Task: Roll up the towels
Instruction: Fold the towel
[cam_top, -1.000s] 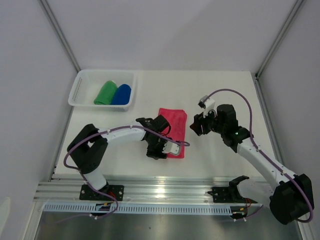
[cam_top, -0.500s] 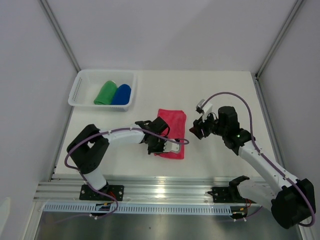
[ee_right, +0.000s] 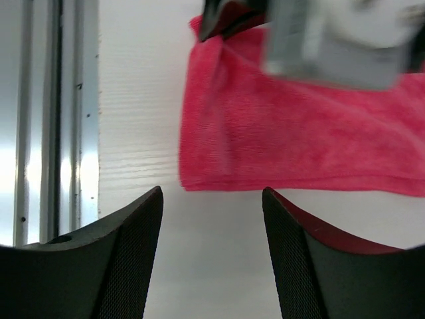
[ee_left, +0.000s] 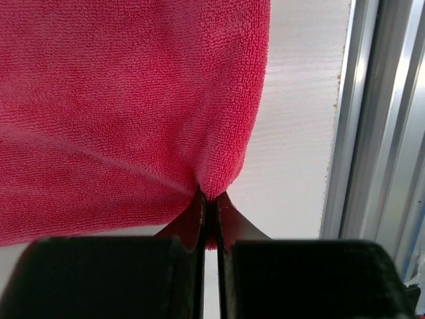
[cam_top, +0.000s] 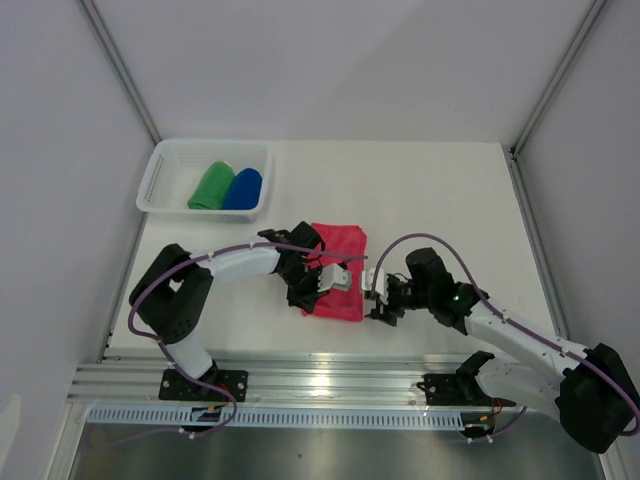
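Note:
A pink-red towel [cam_top: 345, 243] lies flat in the middle of the table. My left gripper [cam_top: 308, 300] is shut on its near-left corner; in the left wrist view the fingers [ee_left: 211, 206] pinch a fold of the towel [ee_left: 119, 100], which bunches up at the grip. My right gripper [cam_top: 373, 300] stands open just off the towel's right edge, low over the table. In the right wrist view the towel [ee_right: 299, 146] lies just beyond the open gripper [ee_right: 211, 199], with nothing between the fingers. The green towel [cam_top: 212, 186] and the blue towel [cam_top: 243, 188] lie rolled in the basket.
The white mesh basket [cam_top: 160, 180] stands at the back left of the table. An aluminium rail [cam_top: 330, 375] runs along the near edge, close to both grippers. Grey walls close in the back and both sides.
My left gripper has shut on the pink-red towel's corner. My right arm has swung down and towards the near edge, coming to the towel's right side, jaws a little wider.

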`<state>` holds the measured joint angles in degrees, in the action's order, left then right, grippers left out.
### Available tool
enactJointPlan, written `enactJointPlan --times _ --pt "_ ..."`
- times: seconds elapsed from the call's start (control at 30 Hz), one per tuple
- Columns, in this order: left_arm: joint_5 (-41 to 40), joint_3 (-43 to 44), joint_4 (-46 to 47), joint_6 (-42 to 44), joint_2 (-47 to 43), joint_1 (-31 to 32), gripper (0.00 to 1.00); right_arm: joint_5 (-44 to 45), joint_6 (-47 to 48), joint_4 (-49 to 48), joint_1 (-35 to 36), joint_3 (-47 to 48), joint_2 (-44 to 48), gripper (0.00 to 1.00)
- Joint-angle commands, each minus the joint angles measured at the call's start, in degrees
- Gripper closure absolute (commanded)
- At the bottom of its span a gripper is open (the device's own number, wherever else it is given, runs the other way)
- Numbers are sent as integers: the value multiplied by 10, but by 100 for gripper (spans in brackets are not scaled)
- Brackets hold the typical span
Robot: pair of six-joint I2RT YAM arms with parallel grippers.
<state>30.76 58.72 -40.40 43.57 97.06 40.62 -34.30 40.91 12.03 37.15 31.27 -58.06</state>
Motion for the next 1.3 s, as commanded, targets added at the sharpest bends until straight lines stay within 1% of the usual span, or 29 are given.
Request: enactJointPlan --times 0.0,0.07,0.1,0.2,0.27,0.43,0.47,0.5,0.53,0.57,0.63,0.67,0.73,0.77,0.8,0.87,0.97,1.0,1.2,1.27 --pt "53 19 -18 -14 -6 -11 99 20 20 -105 42 -40 -21 35" --pt "53 16 -17 -13 -5 -15 99 39 15 -138 61 -44 -49 35" --pt "54 16 -18 -13 -5 -19 99 61 24 -147 84 -43 -59 36" --pt "58 17 -20 -16 -5 -27 99 88 32 -169 114 -39 -93 36" --pt "60 18 -20 -18 -6 -30 99 111 39 -182 120 -37 -107 36" --pt "58 25 -24 -20 -5 -34 99 137 61 -152 123 -1 -171 38" --pt "58 25 -25 -22 -6 -34 99 144 74 -143 123 9 -178 41" --pt "60 21 -23 -23 -7 -34 99 147 80 -124 122 14 -189 44" --pt "60 19 -22 -24 -8 -34 99 148 85 -113 122 19 -195 49" --pt "61 18 -22 -25 -9 -34 99 150 88 -97 122 26 -197 65" --pt "64 16 -20 -27 -10 -33 99 150 90 -83 123 29 -202 78" --pt "65 14 -20 -28 -9 -33 99 148 88 -81 122 32 -202 86" --pt "69 14 -23 -30 -9 -33 99 146 82 -70 123 39 -203 92" --pt "70 17 -26 -30 -9 -33 99 148 79 -65 124 42 -203 98" --pt "71 18 -29 -30 -10 -33 99 151 70 -54 124 49 -202 100" --pt "72 24 -44 -29 -12 -34 99 149 65 -40 124 54 -192 100" --pt "74 32 -73 -27 -14 -34 99 117 69 -2 124 66 -174 100" --pt "76 34 -82 -27 -15 -33 99 107 69 28 124 71 -172 100" --pt "120 36 -156 -13 -34 -34 98 14 51 140 111 120 -161 100" --pt "135 39 -177 -6 -38 -34 97 -12 37 153 102 124 -160 100"
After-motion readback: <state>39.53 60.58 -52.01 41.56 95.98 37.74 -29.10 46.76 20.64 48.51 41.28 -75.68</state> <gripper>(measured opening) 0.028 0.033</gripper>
